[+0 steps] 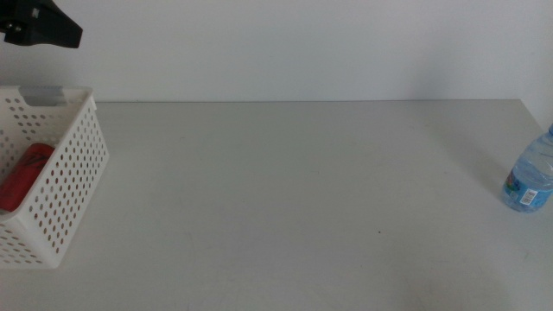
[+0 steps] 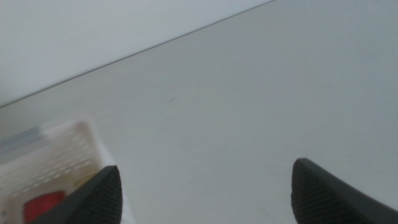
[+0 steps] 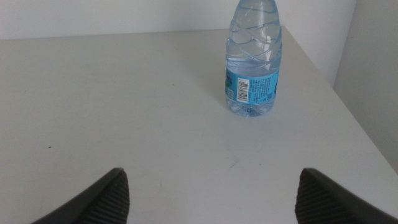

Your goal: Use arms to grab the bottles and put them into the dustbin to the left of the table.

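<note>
A clear water bottle point(image 3: 252, 62) with a blue label stands upright on the pale tabletop point(image 1: 294, 199), directly ahead of the right claw point(image 3: 208, 199) and right of centre between its two dark jaws, which are spread wide and hold nothing. The bottle is apart from the claw, with bare tabletop between them, and sits near the tabletop's right edge; its cap is cut off from the wrist view. In the middle view the same bottle point(image 1: 529, 181) shows at the far right side, partly out of the picture. The left claw point(image 2: 205, 196) hangs high above the tabletop, its jaws also spread wide and empty. Below it and to one side is the white dustbin point(image 2: 59, 155), its walls full of round holes, with a red can point(image 2: 43, 205) lying inside. The middle view shows the dustbin point(image 1: 73, 164) resting at the tabletop's left end, a grey strip at its far rim, the red can point(image 1: 24, 175) lying tilted against its inner wall, and part of the black left arm point(image 1: 39, 26) above it at the picture's upper left corner.
</note>
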{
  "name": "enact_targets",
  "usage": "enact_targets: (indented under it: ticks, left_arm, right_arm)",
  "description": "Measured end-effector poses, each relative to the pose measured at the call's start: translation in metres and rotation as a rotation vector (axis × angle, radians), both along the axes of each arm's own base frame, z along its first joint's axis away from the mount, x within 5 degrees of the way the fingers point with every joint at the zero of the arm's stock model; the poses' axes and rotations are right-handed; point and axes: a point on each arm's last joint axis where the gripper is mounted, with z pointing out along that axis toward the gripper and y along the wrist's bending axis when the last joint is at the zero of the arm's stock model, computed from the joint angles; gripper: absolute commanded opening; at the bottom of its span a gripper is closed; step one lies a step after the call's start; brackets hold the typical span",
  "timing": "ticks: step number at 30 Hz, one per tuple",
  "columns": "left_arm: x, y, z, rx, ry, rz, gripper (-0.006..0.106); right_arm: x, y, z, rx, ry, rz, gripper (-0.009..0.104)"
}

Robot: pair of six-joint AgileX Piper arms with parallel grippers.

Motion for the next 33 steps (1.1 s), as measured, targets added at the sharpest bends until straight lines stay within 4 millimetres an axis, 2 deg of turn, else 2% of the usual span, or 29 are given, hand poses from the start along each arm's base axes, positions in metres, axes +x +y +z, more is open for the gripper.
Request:
enact_targets:
  ticks: [8, 12, 15, 18, 22, 28, 33]
  left_arm:
    - [-0.03, -0.06, 0.017, -0.003, -0.065, -0.192, 0.092]
    - [-0.041, -0.096, 0.002, -0.015, -0.108, -0.276, 0.092]
    - [-0.049, -0.11, -0.015, -0.018, -0.119, -0.27, 0.092]
    - [-0.067, -0.115, -0.031, -0.014, -0.091, -0.252, 0.092]
    - [-0.106, -0.115, -0.043, -0.008, -0.095, -0.263, 0.092]
    - [-0.172, -0.102, -0.061, -0.043, -0.146, -0.334, 0.092]
    - [-0.213, -0.088, -0.078, -0.077, -0.201, -0.428, 0.092]
  right_arm:
    - [0.0, 0.0, 0.0, 0.0, 0.0, 0.0, 0.075]
    - [0.0, 0.0, 0.0, 0.0, 0.0, 0.0, 0.075]
    - [0.0, 0.0, 0.0, 0.0, 0.0, 0.0, 0.075]
    - [0.0, 0.0, 0.0, 0.0, 0.0, 0.0, 0.075]
    - [0.0, 0.0, 0.0, 0.0, 0.0, 0.0, 0.075]
    - [0.0, 0.0, 0.0, 0.0, 0.0, 0.0, 0.075]
    - [0.0, 0.0, 0.0, 0.0, 0.0, 0.0, 0.075]
